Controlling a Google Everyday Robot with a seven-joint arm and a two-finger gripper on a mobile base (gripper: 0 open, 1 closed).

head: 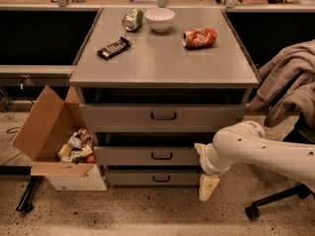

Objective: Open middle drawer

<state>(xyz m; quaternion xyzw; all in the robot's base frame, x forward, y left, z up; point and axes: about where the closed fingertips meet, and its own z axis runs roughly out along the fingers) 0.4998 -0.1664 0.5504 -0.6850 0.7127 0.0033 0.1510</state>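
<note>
The grey cabinet has three drawers. The middle drawer (128, 156) has a flat grey front with a small dark loop handle (161, 156) at its centre, and it looks slightly ajar, with a dark gap above it. My gripper (203, 166) is at the drawer's right end, to the right of the handle and apart from it. Its two cream fingers (207, 187) stand apart, one above the other, and hold nothing. The white arm (261, 149) reaches in from the right.
The taller top drawer (123, 117) and the short bottom drawer (133, 178) sit above and below. On the cabinet top are a bowl (160, 19), two cans (200, 37) and a snack bar (114, 48). An open cardboard box (42, 127) stands left; an office chair with a jacket (290, 87) stands right.
</note>
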